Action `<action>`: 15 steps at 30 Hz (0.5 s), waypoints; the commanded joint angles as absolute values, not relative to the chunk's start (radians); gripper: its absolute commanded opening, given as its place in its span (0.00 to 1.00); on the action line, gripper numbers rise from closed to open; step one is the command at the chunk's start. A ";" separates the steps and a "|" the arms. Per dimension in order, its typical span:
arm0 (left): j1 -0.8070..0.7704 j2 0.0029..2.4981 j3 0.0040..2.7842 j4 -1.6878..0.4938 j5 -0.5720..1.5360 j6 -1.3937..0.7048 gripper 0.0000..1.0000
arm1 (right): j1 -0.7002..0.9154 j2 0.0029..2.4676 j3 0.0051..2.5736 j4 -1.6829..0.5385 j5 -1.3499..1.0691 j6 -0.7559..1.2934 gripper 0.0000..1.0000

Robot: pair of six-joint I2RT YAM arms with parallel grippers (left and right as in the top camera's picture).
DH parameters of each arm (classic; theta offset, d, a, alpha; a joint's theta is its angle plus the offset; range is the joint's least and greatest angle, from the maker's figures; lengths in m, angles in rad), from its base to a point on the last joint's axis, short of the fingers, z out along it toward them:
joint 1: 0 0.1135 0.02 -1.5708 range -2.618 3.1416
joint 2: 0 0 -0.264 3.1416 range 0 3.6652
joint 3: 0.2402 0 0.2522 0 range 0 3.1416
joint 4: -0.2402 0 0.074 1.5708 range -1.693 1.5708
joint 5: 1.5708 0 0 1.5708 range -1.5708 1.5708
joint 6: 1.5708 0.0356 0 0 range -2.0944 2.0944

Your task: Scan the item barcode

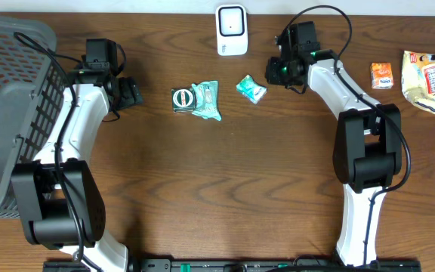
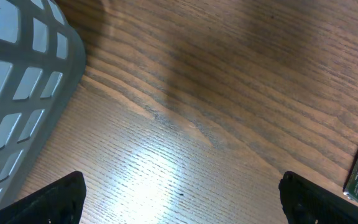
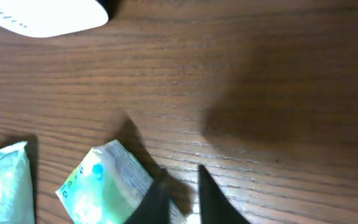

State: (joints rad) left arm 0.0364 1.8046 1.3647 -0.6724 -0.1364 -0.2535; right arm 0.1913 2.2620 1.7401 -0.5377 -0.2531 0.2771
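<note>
The table (image 1: 225, 189) is dark brown wood with a strong straight grain, and it fills every view. In my left wrist view a pale patch of glare lies across the grain. The grey lattice basket (image 1: 10, 98) sits at the table's left end, just beside my left arm.

My right gripper (image 3: 181, 169) has its 2 fingers drawn close together above and just to the right of the small teal packet (image 3: 104, 183), whose pale edge shows in the narrow slit between them. The packet lies flat on the wood, in front of the white scanner (image 1: 231, 30), which stands at the far edge and apart from it.

My left gripper (image 2: 182, 180) hangs over bare wood between the basket and the middle items, its fingers spread wide and holding nothing.

To the left of the small packet lies a larger teal packet (image 1: 208, 100), touching a square dark green item (image 1: 182, 99). At the right end an orange packet (image 1: 382, 75) lies near a yellow snack bag (image 1: 426, 81).

As for writing, little can be read. The snack bag bears a red label with white lettering, too small to make out. The scanner shows a row of small blue marks in my right wrist view, blurred. Both teal packets carry fine print I cannot read, and the green item shows pale print along its edge in my left wrist view, also unreadable.
</note>
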 commanded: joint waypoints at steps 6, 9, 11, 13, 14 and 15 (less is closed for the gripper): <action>0.036 1.805 1.359 -0.673 -0.142 -0.240 0.98 | 0.234 2.276 1.751 -0.626 -0.289 0.287 0.01; 0.036 1.805 1.359 -0.673 -0.142 -0.240 0.98 | 0.256 2.274 1.751 -0.667 -0.333 0.243 0.01; 0.036 1.805 1.359 -0.673 -0.142 -0.240 0.98 | 0.265 2.272 1.751 -0.686 -0.362 0.223 0.01; 0.036 1.805 1.359 -0.672 -0.142 -0.240 0.97 | 0.270 2.265 1.752 -0.714 -0.378 0.220 0.01; 0.036 1.805 1.359 -0.673 -0.142 -0.240 0.98 | 0.269 2.252 1.752 -0.755 -0.376 0.220 0.01; 0.036 1.805 1.359 -0.673 -0.142 -0.240 0.98 | 0.267 2.243 1.752 -0.778 -0.376 0.220 0.01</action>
State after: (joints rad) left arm 0.0364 1.8046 1.3647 -0.6727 -0.1364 -0.2535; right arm 0.2703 2.2635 1.7405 -0.7246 -0.3397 0.2470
